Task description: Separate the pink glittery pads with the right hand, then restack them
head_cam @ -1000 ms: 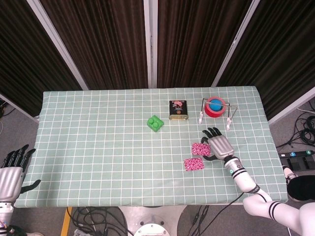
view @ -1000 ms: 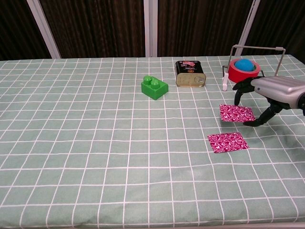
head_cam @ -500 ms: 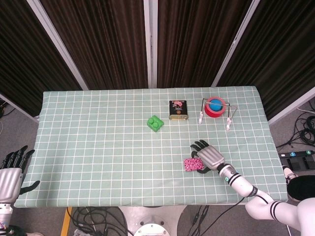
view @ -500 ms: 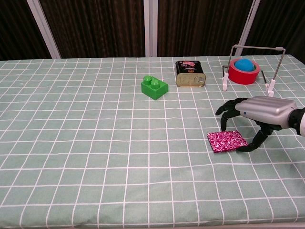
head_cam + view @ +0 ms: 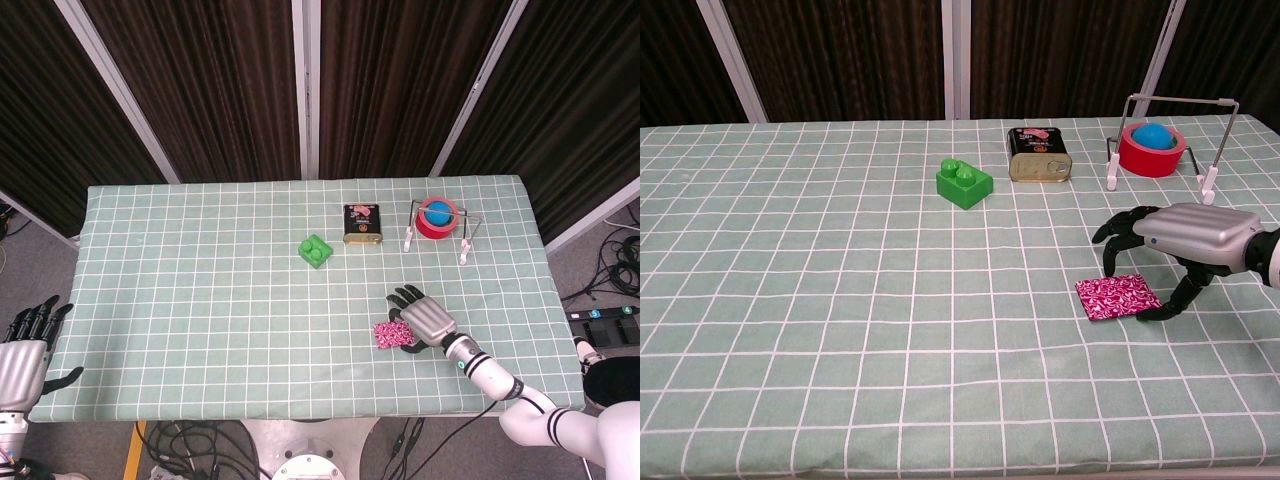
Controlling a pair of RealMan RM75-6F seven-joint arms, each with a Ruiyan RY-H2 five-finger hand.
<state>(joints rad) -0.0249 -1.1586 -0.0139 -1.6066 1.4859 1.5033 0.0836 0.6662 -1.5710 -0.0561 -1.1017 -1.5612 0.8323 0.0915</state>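
Only one pink glittery square shows; I take it for the two pink pads lying one on the other, in front of the middle right of the green checked cloth, also seen from the head view as the pads. My right hand arches over their right side. Its fingers reach down to the far edge and its thumb touches the near right corner, pinching the top pad. From above, the right hand covers part of the pads. My left hand hangs off the table's near left corner, fingers apart, holding nothing.
A green brick and a dark tin stand at the middle back. A red tape roll with a blue ball sits under a wire stand at the back right, behind my right hand.
A second ago the two pads lay apart and my right hand was on the far one. It moved to the near pad and only one square shows since. Almost nothing moved in the last half second.
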